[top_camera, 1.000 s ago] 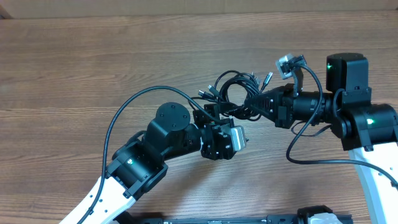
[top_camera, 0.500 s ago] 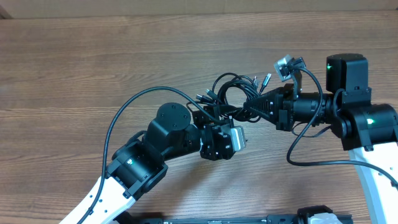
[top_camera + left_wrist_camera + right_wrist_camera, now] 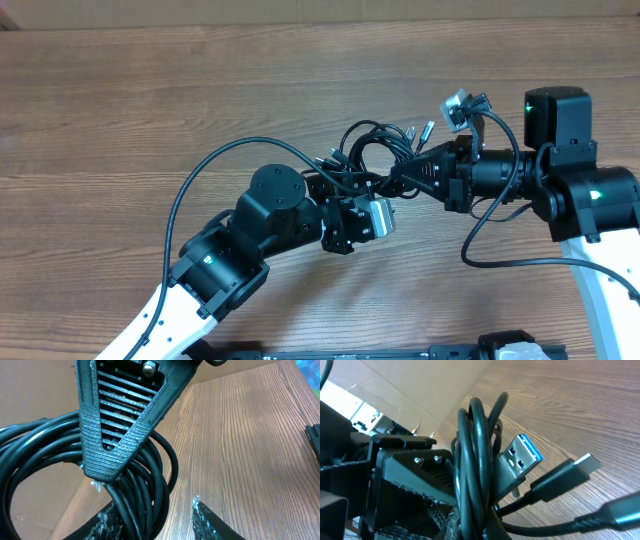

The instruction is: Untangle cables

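The cables (image 3: 372,140) are a knot of thin black cords with loose plug ends, lifted high above the table's middle. My right gripper (image 3: 397,176) comes in from the right and is shut on the bundle. In the right wrist view the cords (image 3: 477,460) rise out of its jaws (image 3: 485,527), with a blue USB plug (image 3: 522,455) and a silver-tipped plug (image 3: 587,463) sticking out. My left gripper (image 3: 345,184) reaches up from below. In the left wrist view the loops (image 3: 145,485) run between its fingertips (image 3: 157,520), against the left finger, with a gap to the right finger (image 3: 202,517).
The wooden table (image 3: 150,100) runs out on all sides of the bundle. A thick black arm wire (image 3: 200,170) arcs over my left arm. My right arm's base (image 3: 590,195) stands at the right edge. A beige wall (image 3: 300,10) lines the far side.
My left gripper's jaws have narrowed around the loops. The right gripper has kept its hold in the same place.
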Robot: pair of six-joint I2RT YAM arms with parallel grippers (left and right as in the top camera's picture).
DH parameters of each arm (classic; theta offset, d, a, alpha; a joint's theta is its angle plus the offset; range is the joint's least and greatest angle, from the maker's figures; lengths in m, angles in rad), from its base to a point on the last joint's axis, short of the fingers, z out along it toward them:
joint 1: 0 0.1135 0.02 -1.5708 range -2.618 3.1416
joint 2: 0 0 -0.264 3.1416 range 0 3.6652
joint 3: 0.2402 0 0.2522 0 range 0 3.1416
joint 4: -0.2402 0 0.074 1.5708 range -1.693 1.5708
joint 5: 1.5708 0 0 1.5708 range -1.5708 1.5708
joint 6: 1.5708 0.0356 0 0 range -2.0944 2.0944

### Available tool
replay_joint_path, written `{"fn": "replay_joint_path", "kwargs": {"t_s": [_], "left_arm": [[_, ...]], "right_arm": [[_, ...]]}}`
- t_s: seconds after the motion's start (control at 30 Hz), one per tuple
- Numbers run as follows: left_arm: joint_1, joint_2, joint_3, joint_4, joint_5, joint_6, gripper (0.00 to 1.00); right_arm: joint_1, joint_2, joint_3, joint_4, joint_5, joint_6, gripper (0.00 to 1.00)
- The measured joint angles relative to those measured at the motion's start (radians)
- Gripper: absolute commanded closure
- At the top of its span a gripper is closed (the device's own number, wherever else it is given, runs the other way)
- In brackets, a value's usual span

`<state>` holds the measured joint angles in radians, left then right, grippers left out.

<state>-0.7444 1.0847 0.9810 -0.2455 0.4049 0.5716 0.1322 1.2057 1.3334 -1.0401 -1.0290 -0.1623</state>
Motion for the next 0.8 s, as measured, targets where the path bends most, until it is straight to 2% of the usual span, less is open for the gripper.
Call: {"fn": "replay_joint_path", "kwargs": {"t_s": [0.27, 0.47, 0.8], "left_arm": [[0.0, 0.0, 0.001, 0.001, -0.005, -0.004, 0.66], [0.001, 0.0, 0.003, 0.005, -0.024, -0.016, 0.96], [0.005, 0.0, 0.003, 0.005, -0.032, -0.022, 0.96]], "right_arm": [[0.0, 0.0, 0.0, -0.001, -0.012, -0.015, 0.96], [0.0, 0.0, 0.0, -0.004, -0.015, -0.021, 0.96], [-0.001, 0.0, 0.0, -0.001, -0.013, -0.026, 0.96]]}}
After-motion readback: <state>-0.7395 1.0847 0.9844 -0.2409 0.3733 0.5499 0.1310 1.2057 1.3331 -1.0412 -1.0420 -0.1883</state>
